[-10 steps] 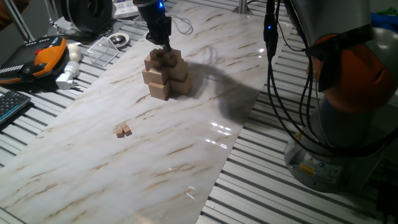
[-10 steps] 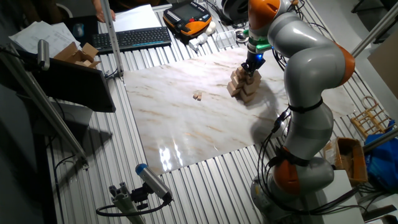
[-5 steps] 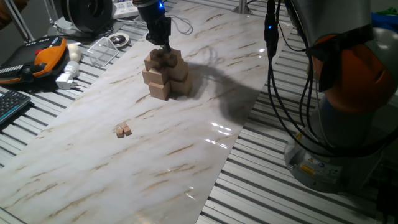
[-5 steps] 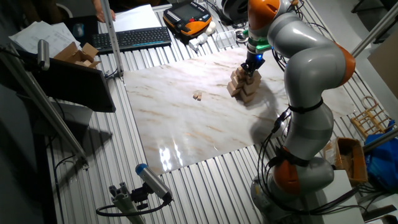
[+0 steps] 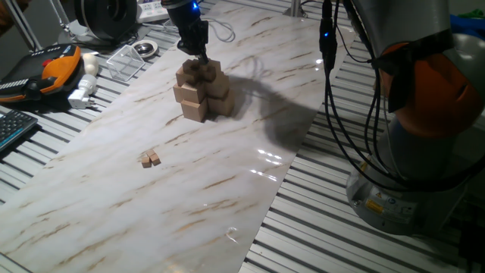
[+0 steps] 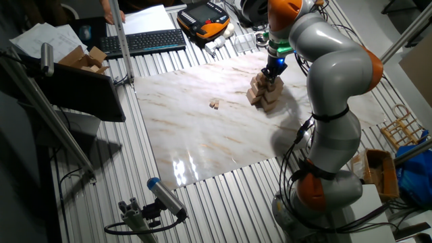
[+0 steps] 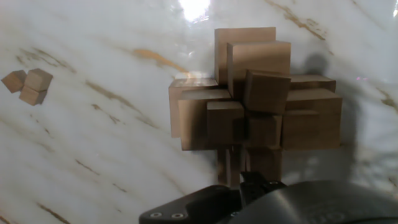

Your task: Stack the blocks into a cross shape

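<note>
Marble-patterned sheet covers the slatted bench [image 5: 227, 189], with a keyboard [image 6: 145, 42] and an orange handset [image 5: 57, 64] off at the edges. Nothing has shifted over the last second: the pincer [image 5: 201, 55] hangs at the same spot, right at the top of the cross [image 5: 201, 89], and the pile looks unchanged in both fixed views. From the hand view the cross [image 7: 255, 106] shows its plus-shaped tiers, smaller cubes toward the middle, all sitting square enough. Whether the pincer is open or closed on anything I cannot tell; its tips are hidden against the top cubes in both fixed views. Three little blocks [image 5: 150, 158] lie bunched together on the sheet, well apart from the pile, also seen in the hand view [image 7: 28, 86]. The stillness suggests no placement or release at the top tier is under way, with those three blocks yet to be fetched.
</note>
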{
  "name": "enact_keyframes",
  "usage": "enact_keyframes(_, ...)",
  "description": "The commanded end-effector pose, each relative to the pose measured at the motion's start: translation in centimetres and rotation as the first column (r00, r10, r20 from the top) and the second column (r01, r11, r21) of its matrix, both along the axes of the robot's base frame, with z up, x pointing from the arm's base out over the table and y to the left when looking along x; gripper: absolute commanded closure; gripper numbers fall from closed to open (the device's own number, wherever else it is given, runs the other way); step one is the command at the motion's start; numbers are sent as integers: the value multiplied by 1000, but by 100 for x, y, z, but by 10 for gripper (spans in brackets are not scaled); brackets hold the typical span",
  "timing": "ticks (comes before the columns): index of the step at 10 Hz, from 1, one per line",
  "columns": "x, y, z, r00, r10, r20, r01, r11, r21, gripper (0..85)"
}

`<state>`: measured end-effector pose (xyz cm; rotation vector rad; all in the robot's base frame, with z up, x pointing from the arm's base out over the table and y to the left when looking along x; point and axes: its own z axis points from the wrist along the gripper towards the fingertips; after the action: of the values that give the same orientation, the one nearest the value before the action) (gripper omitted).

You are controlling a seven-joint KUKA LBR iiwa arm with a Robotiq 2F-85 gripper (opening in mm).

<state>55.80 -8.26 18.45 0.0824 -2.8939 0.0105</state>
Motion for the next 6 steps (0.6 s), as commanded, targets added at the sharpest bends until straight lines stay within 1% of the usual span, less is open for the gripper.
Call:
enact_keyframes(1, -33, -6, 13, 1000, -3, -6, 3, 1000, -2, 850)
enact_keyframes(2, -69, -19, 22, 1000, -5, -14, 4, 1000, -3, 850)
enact_keyframes(4, -123, -46, 19, 1000, -8, -16, 7, 1000, -3, 850)
enact_keyframes(6, -135, -36, 5, 1000, -10, -9, 10, 1000, -13, 850)
